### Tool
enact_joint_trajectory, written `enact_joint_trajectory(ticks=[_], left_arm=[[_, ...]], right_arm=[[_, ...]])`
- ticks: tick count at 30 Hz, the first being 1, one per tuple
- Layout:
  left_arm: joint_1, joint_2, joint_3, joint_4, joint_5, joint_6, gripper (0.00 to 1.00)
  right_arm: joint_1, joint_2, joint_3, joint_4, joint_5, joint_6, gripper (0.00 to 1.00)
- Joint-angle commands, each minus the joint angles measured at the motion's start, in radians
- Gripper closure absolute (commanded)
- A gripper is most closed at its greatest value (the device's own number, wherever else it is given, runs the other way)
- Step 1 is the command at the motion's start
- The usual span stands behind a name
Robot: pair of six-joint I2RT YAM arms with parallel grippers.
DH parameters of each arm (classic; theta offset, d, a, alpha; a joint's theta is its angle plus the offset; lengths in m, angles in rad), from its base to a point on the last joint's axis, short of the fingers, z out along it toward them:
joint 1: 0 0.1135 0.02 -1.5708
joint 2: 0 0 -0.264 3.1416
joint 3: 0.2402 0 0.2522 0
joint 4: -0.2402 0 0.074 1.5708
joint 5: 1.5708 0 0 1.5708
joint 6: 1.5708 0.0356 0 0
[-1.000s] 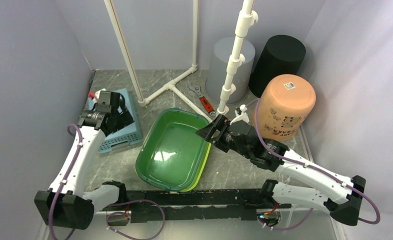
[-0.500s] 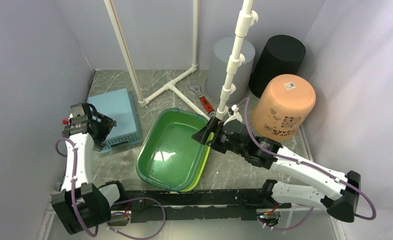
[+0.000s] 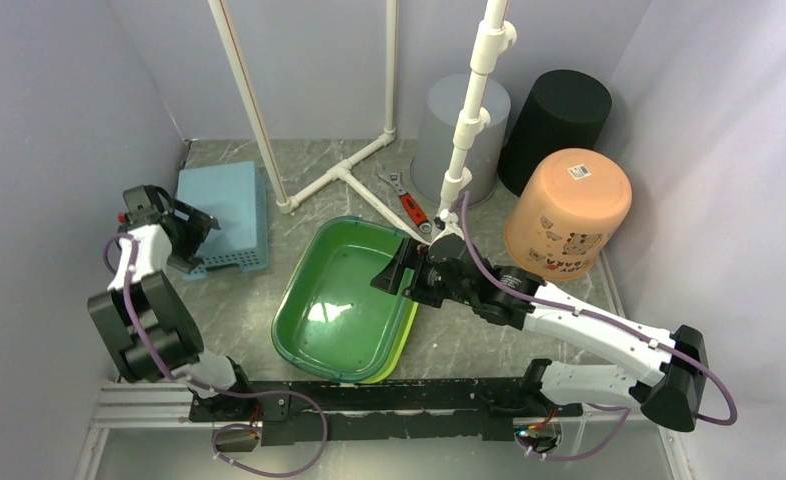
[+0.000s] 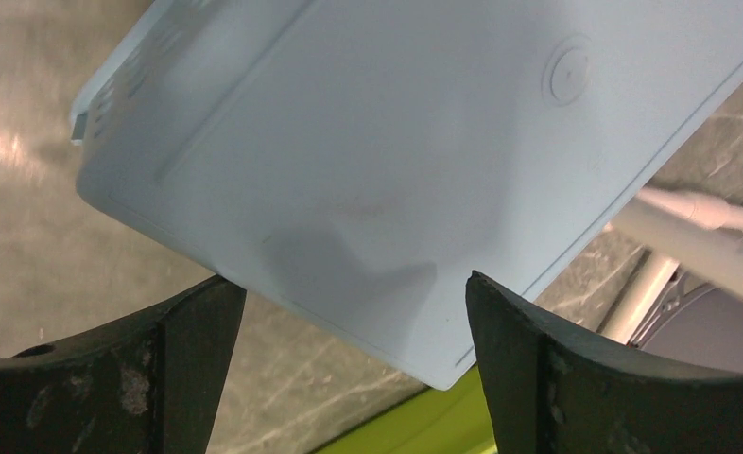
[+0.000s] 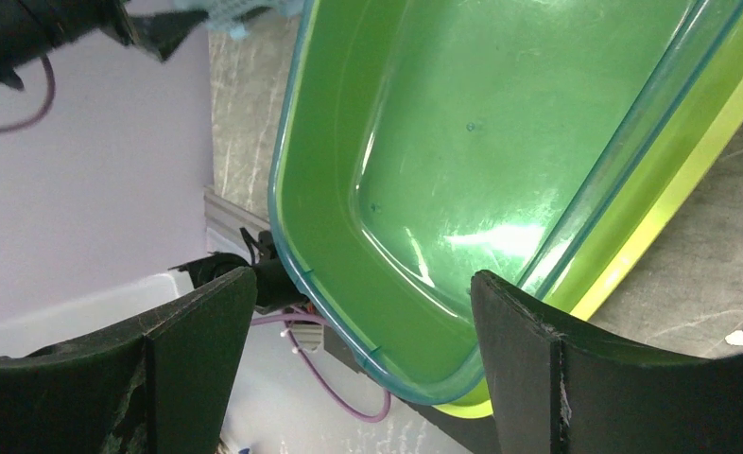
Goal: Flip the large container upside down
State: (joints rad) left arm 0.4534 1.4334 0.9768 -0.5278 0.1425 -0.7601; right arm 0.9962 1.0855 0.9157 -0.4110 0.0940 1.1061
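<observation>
Pale walls close in a grey-veined table (image 3: 239,310).

From the top camera we see the tub (image 3: 344,300) in the middle of the table. It is upright, mouth to the ceiling, and nested in a lime tub (image 3: 406,330), so the flip is not yet done. The left gripper (image 3: 197,232) has drawn back to the left over the last second. It is pushing back the basket (image 3: 224,200), which lies bottom-up, and now hangs at the basket's near-left corner. The right gripper (image 3: 394,275) has slid leftward and hovers over the tub's right rim. From this angle we cannot tell whether it touches the rim.

At the left wrist we see the fingers spread wide with nothing between them. The basket's pale underside fills the view beyond the fingertips.

At the right wrist the fingers also stand wide apart and carry nothing. The tub's glossy inside and both rims run diagonally below them, and the rims look to sit beyond the tips rather than between them.

We judge that the left arm is still shifting the basket. The right arm seems to be lining up on the tub's edge for a grip, and the lime tub underneath may lift along with it.
</observation>
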Motion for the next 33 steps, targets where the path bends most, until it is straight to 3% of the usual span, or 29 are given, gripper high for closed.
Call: enact_joint_trajectory(ticks=[1,5,16,20,29,33], left_arm=[[0.014,0.146,0.184,0.068,0.086,0.176,0.11],[0.016,0.268,0.310,0.046,0.138,0.257,0.16],[0.015,0.426,0.448,0.134,0.193,0.206,0.17],[0.014,0.469,0.516,0.070,0.224,0.213,0.19],[0.015,0.219,0.336,-0.009,0.084,0.253,0.10],[0.018,0.069,0.232,-0.054,0.031,0.178,0.08]], right_arm=[[-0.001,0.017,0.042,0.042,-0.023,-0.021,0.12],[-0.001,0.042,0.049,0.048,-0.033,-0.026,0.12],[-0.001,0.135,0.095,0.032,-0.058,-0.049,0.12],[-0.001,0.167,0.124,-0.046,-0.004,-0.051,0.12],[0.013,0.276,0.217,-0.290,0.174,0.025,0.14],[0.013,0.302,0.209,-0.308,0.204,0.058,0.16]])
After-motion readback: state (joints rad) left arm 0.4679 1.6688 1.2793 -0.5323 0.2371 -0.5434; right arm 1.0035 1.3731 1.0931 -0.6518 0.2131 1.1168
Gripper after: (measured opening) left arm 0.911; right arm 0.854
